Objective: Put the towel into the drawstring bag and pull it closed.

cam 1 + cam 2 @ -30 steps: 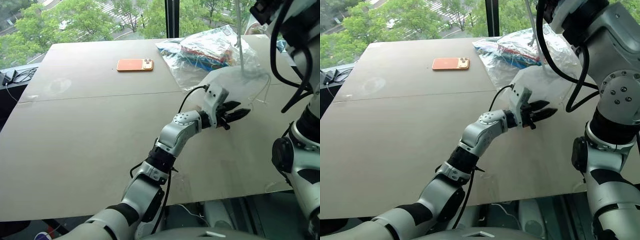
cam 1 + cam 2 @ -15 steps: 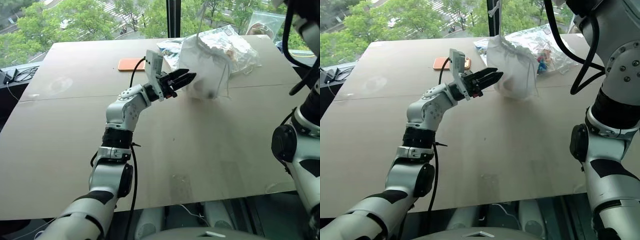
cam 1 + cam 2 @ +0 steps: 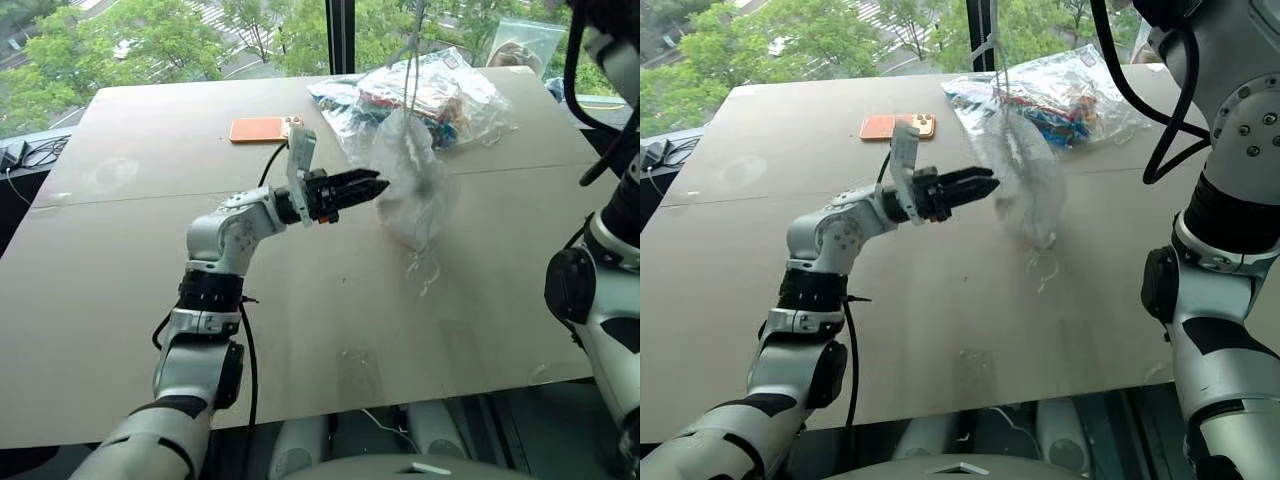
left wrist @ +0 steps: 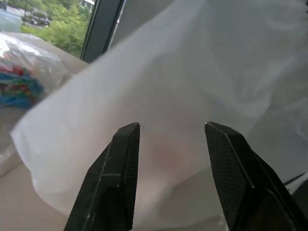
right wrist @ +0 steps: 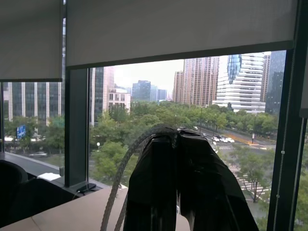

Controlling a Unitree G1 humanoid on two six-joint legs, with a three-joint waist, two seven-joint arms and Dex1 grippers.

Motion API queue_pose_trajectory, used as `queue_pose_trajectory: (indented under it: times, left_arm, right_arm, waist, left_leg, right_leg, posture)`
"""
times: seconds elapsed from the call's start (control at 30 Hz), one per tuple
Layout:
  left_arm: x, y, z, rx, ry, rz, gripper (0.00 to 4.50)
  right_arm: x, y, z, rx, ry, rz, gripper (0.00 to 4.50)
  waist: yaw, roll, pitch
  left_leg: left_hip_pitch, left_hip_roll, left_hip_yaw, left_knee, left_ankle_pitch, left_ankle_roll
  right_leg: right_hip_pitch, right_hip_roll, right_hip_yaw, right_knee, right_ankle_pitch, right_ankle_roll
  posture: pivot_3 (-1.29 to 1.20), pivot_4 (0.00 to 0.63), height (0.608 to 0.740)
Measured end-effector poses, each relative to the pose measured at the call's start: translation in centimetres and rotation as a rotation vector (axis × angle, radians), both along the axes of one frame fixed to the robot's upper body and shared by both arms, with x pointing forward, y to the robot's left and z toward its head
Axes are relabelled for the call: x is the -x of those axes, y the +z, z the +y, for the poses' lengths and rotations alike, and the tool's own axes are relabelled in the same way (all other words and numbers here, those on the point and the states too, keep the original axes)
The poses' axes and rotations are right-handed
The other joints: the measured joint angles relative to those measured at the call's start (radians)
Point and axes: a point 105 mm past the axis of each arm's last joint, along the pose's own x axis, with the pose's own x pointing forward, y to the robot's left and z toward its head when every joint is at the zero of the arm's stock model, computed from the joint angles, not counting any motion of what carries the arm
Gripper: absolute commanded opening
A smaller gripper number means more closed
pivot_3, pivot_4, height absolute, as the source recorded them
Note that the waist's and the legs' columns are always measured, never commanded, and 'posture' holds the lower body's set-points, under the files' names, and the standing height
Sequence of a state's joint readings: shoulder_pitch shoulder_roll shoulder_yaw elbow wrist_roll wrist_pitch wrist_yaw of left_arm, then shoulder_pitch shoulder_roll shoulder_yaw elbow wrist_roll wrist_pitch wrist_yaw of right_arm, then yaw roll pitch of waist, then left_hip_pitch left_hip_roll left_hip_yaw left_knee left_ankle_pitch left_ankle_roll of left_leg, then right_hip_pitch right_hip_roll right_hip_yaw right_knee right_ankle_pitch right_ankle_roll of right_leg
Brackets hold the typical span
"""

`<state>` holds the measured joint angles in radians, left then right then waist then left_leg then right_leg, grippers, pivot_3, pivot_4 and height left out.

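Thin translucent film: the drawstring bag (image 3: 412, 180) hangs above the desk (image 3: 120, 270) by its white cord (image 5: 113, 202), which our right hand (image 5: 175, 144) pinches shut. A rounded bulge low inside is probably the towel. We judge it light, limp and prone to swing. Our left hand (image 3: 372, 185), half open and empty, sits just left of the bag; best hold is the gathered neck.

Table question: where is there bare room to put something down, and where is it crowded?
Bare: the table's wide left side and near edge, below the orange phone. Crowded: the far right, where the clear plastic bag lies and the drawstring bag hangs.
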<state>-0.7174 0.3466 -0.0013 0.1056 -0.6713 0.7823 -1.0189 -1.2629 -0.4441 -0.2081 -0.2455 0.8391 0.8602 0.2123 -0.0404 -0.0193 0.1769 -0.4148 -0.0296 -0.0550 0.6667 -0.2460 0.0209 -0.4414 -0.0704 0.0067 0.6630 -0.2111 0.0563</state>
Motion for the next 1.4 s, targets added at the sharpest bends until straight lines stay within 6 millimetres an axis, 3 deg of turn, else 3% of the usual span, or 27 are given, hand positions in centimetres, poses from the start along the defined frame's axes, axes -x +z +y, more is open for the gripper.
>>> queue_pose_trajectory:
  times: [0.17,0.27,0.33,0.47,0.7,0.8,0.87,0.93,1.03,1.27,1.4]
  left_arm:
    - [2.8,-0.5,-2.8,0.034,-0.093,0.052,2.16]
    - [3.8,0.3,-2.5,0.053,-0.121,0.060,2.16]
    - [4.5,-0.3,-2.0,0.038,-0.128,0.080,2.16]
    - [4.1,-1.5,-2.3,0.013,-0.073,0.086,2.16]
    - [3.1,-2.1,-3.9,-0.018,-0.016,0.018,2.16]
    - [1.4,-1.9,-3.3,-0.001,0.062,0.003,2.16]
    - [-1.6,-1.1,-1.8,0.010,0.192,-0.017,2.16]
    - [-4.3,0.2,0.0,0.012,0.316,-0.062,2.16]
    - [-6.6,2.3,1.0,0.038,0.396,-0.127,2.16]
    - [-8.0,3.1,1.9,0.073,0.421,-0.146,2.16]
    - [-8.2,3.7,3.6,0.080,0.451,-0.167,2.16]
  right_arm:
    - [0.4,0.0,0.3,0.006,0.009,-0.003,0.00]
    - [0.6,-0.1,0.4,0.012,0.011,0.005,0.00]
    - [0.7,0.0,0.3,0.008,0.005,0.001,0.00]
    - [0.8,-0.1,0.4,0.014,0.005,0.008,0.00]
    - [1.0,-0.2,0.6,0.019,0.018,0.009,0.00]
    - [0.9,-0.2,0.6,0.017,0.015,0.009,0.00]
    - [1.0,-0.1,0.6,0.018,0.015,0.008,0.00]
    - [1.0,-0.1,0.6,0.018,0.017,0.006,0.00]
    - [1.3,0.1,0.8,0.012,0.042,-0.006,0.00]
    - [2.5,0.9,1.5,0.022,0.086,-0.048,0.00]
    - [2.8,1.0,1.5,0.028,0.089,-0.062,0.00]
  waist:
    - [0.007,0.000,0.000]
    - [0.000,0.000,0.000]
    - [-0.002,0.001,0.000]
    - [0.005,0.001,0.000]
    - [0.009,0.001,0.000]
    - [0.006,0.001,0.000]
    - [0.006,0.001,0.000]
    - [0.006,0.001,0.000]
    - [0.007,0.001,0.000]
    - [0.003,0.001,0.000]
    - [0.001,0.001,0.000]
  left_leg:
    - [0.000,0.000,0.000,0.001,0.000,0.000]
    - [0.001,0.000,0.001,0.001,0.000,0.000]
    - [0.002,0.001,0.002,0.000,0.000,0.000]
    - [0.001,0.000,0.001,0.001,0.000,0.000]
    - [0.001,0.000,0.001,0.001,0.000,0.001]
    - [0.001,0.000,0.001,0.001,0.000,0.001]
    - [0.001,0.000,0.001,0.001,0.000,0.001]
    - [0.001,-0.001,0.001,0.002,0.000,0.001]
    - [0.000,-0.001,0.001,0.002,0.000,0.001]
    - [-0.001,-0.001,0.002,-0.001,-0.001,0.001]
    - [-0.001,0.000,0.002,-0.001,-0.001,0.001]
  right_leg:
    - [0.001,0.000,0.000,0.000,0.000,0.000]
    - [0.000,0.000,0.001,0.000,0.000,0.000]
    - [0.000,0.000,0.001,0.000,0.000,0.000]
    - [0.001,0.000,0.001,0.000,0.000,0.000]
    - [0.002,0.000,0.001,-0.001,0.000,0.000]
    - [0.001,0.000,0.001,0.000,0.000,0.000]
    - [0.001,0.001,0.000,0.000,0.000,0.000]
    - [0.001,0.001,0.000,0.000,0.000,0.000]
    - [0.001,0.000,0.000,-0.001,0.000,0.000]
    - [-0.001,0.000,0.001,-0.002,0.000,0.000]
    - [-0.001,0.000,0.001,-0.001,0.000,0.000]
  posture:
    - [0.00,0.150,0.740]
    - [0.00,0.150,0.740]
    - [0.00,0.150,0.740]
    - [0.00,0.150,0.740]
    - [0.00,0.150,0.740]
    - [0.00,0.150,0.740]
    - [0.00,0.150,0.740]
    - [0.00,0.150,0.740]
    - [0.00,0.150,0.740]
    - [0.00,0.150,0.740]
    - [0.00,0.150,0.740]
